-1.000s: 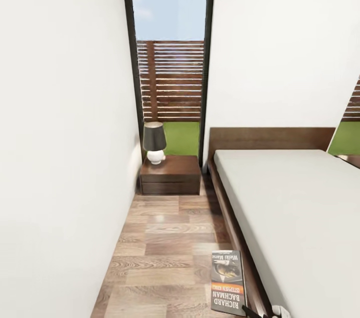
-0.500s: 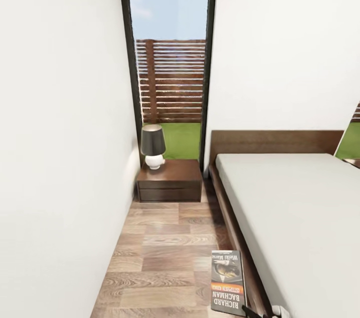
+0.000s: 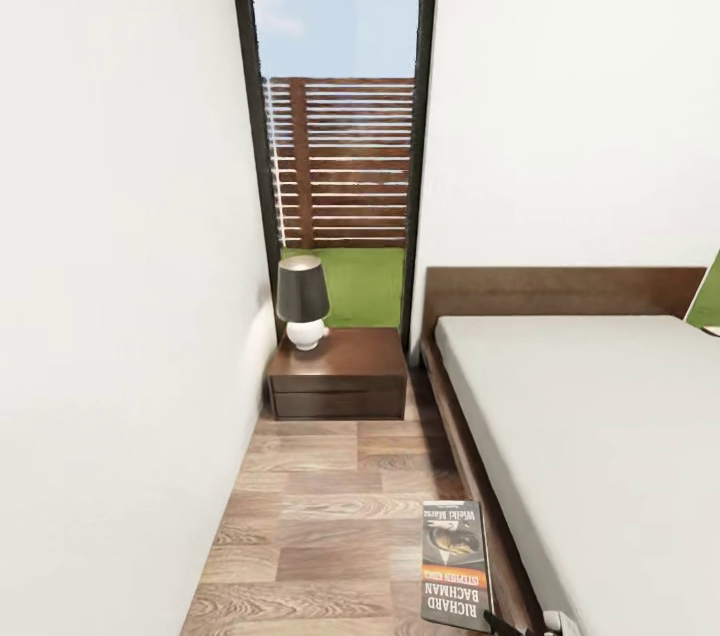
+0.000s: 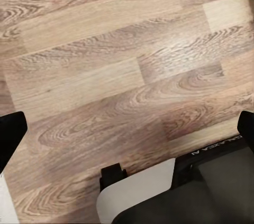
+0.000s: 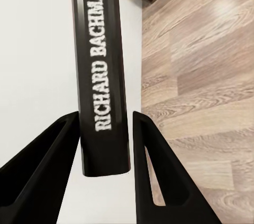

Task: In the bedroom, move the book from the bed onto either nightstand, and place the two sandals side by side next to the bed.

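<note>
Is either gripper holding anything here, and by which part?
The right gripper clamps the book across its spine, near one end. The left gripper holds nothing visible.

The book (image 3: 457,564) is a thin paperback with a dark cover, an orange band, white "Richard Bachman" lettering and a greyish picture. In the head view its cover faces up, near the lower edge, just beside the bed's frame. In the right wrist view its dark spine (image 5: 100,71) stands between the right gripper's (image 5: 105,152) two fingers, which press against it on both sides.

The bed (image 3: 600,436) is low, with a dark brown frame and headboard and a plain pale mattress.

The nightstand (image 3: 340,376) is a small dark brown cabinet with a glossy top and drawer fronts, standing just beside the head of the bed.
</note>
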Available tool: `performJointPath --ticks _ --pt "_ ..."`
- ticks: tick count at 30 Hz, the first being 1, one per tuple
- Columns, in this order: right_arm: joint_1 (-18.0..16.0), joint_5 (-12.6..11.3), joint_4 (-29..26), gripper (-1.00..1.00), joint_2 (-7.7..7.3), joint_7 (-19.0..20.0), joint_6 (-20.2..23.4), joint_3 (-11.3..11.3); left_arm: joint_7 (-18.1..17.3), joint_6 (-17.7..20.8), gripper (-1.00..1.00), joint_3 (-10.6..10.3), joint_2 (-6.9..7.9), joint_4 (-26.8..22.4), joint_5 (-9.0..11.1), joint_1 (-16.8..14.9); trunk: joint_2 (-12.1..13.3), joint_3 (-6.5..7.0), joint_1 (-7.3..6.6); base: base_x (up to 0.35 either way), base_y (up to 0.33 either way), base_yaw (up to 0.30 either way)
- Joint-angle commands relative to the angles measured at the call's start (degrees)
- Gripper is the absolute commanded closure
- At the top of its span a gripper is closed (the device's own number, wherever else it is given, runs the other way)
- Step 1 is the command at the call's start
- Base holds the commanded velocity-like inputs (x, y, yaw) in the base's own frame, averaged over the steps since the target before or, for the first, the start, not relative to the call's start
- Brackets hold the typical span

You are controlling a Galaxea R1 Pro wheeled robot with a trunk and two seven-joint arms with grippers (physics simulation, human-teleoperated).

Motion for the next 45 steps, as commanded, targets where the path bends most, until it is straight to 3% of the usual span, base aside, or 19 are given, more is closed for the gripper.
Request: performJointPath --ticks 1,45 --pt "-0.05 -0.55 0.0 1.0 -0.03 0.1 -0.1 0.29 0.03 -0.34 -1.0 -0.31 0.02 0.03 -0.29 -0.04 -0.05 -0.07 0.04 0.332 0.0 0.0" --pt "-0.03 -0.55 0.0 1.0 0.06 0.12 -0.15 0.3 0.03 -0.34 -1.0 -0.31 0.02 0.03 -0.3 -0.04 -0.05 -0.07 0.04 0.332 0.0 0.0"
